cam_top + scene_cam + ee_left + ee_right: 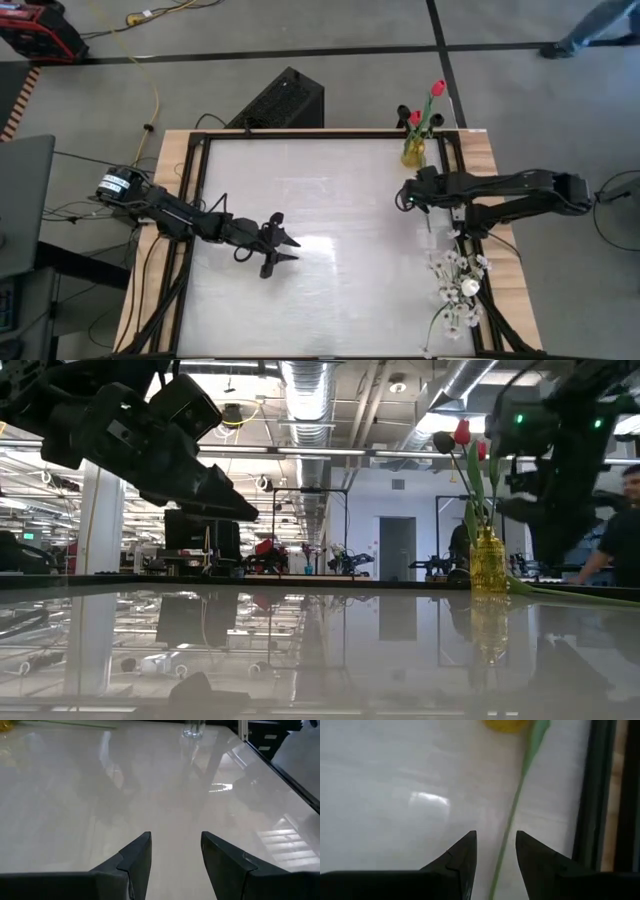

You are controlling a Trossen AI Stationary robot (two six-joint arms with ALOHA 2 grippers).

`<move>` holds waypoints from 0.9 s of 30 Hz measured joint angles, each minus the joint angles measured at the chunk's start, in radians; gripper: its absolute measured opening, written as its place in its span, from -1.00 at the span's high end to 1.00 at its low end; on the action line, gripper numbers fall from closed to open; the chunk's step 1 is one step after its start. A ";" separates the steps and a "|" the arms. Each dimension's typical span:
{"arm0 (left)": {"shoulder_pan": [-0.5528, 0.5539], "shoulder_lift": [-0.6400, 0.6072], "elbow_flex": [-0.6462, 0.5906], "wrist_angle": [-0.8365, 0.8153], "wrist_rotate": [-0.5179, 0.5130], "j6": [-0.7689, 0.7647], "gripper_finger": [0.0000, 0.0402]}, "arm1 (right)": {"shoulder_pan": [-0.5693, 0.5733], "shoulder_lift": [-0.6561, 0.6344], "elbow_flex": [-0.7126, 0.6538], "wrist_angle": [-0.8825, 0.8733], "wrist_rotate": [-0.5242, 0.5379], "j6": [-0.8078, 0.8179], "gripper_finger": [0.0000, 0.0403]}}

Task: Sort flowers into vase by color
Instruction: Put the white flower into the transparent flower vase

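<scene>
Flowers: red and dark tulips in yellow vase [413, 152], white heap [458, 290] near it, one stem [512, 815] under open right gripper [495, 852]; left gripper [175, 855] open, far; light, flexible, grip mid-stem.

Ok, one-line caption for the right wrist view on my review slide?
Right gripper, fingers open, poised over a green flower stem lying on the white table near the yellow vase.

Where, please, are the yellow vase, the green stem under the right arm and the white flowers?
yellow vase [414, 152]: high view, on its body.
green stem [512, 815]: right wrist view, mid-stem.
white flowers [460, 290]: high view, on the blossoms.
</scene>
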State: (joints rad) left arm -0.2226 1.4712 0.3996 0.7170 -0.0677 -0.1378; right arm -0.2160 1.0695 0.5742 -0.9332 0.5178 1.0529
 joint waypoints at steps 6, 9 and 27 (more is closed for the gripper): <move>0.000 0.000 0.000 0.001 0.000 -0.025 0.21 | -0.099 0.047 -0.057 0.054 0.003 -0.052 0.19; 0.000 0.000 0.000 0.001 0.000 -0.031 0.21 | -0.142 0.064 -0.086 0.139 0.001 -0.107 0.19; 0.000 0.000 0.000 -0.003 -0.005 -0.043 0.21 | -0.246 0.151 -0.168 0.305 -0.039 -0.221 0.55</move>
State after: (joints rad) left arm -0.2222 1.4712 0.4000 0.7139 -0.0723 -0.1806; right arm -0.4618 1.2204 0.4057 -0.6277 0.4788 0.8323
